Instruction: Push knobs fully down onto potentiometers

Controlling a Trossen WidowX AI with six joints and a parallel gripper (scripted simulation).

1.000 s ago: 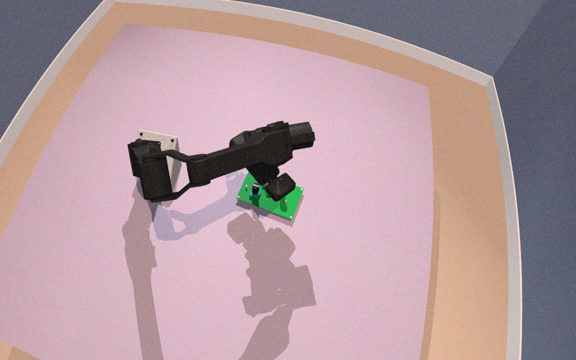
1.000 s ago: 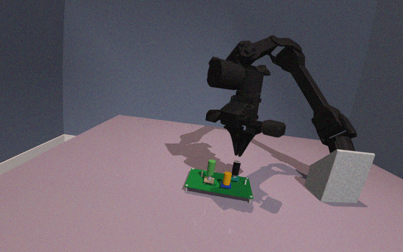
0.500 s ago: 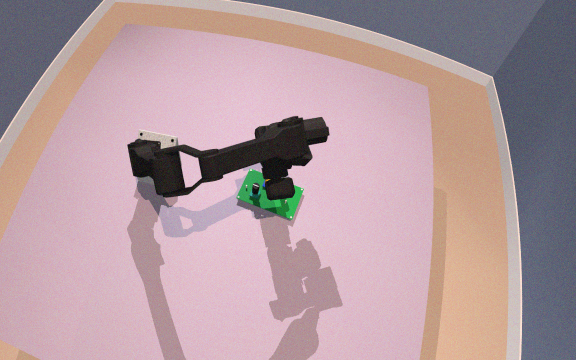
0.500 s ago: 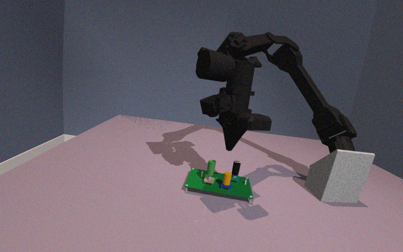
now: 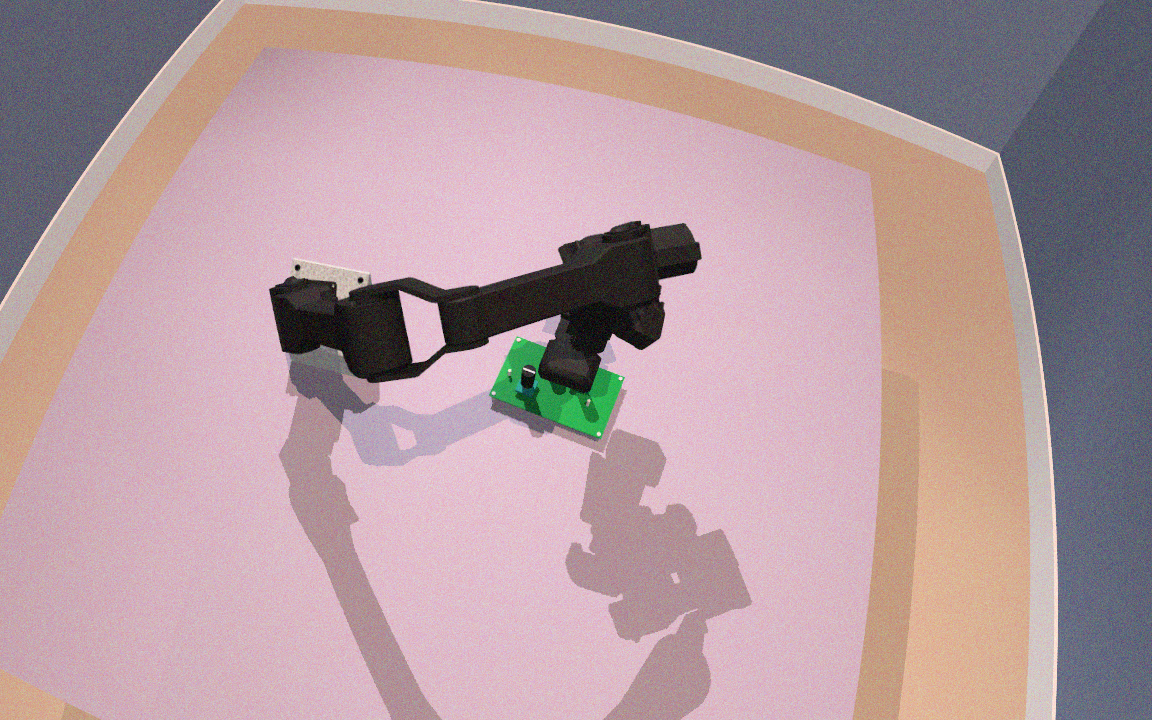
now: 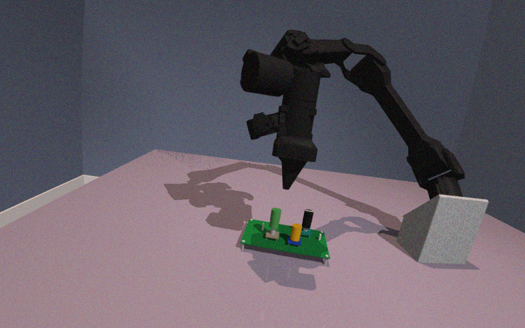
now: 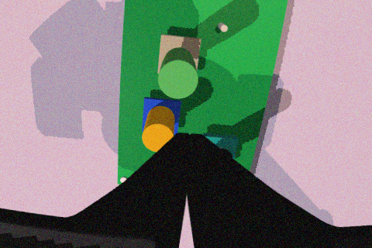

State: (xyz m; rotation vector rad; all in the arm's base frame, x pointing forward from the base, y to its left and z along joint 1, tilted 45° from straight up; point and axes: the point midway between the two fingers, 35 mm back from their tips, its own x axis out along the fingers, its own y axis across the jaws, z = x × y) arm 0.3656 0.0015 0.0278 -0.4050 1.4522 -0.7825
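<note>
The green circuit board (image 5: 580, 420) (image 6: 252, 234) (image 7: 252, 46) stands on short legs. A green knob (image 6: 274, 218) (image 7: 178, 79) stands high over its beige potentiometer (image 6: 272, 235) (image 7: 168, 44), with grey shaft showing between. A black knob (image 5: 528, 377) (image 6: 307, 218) has a little light shaft visible above its teal potentiometer (image 6: 306, 233) (image 7: 229, 145). An orange knob (image 6: 295, 232) (image 7: 156, 138) sits low against its blue potentiometer (image 6: 294, 242) (image 7: 149, 108). My gripper (image 6: 285, 188) (image 7: 187, 146) is shut and empty, pointing down above the board, clear of the knobs. Its fingertips are hidden in the top view.
Small white pins (image 6: 262, 226) (image 6: 320, 236) stand up from the board near the knobs. A speckled grey block (image 5: 329, 271) (image 6: 450, 228) stands by the arm's base. The arm's shadows fall across the board and table.
</note>
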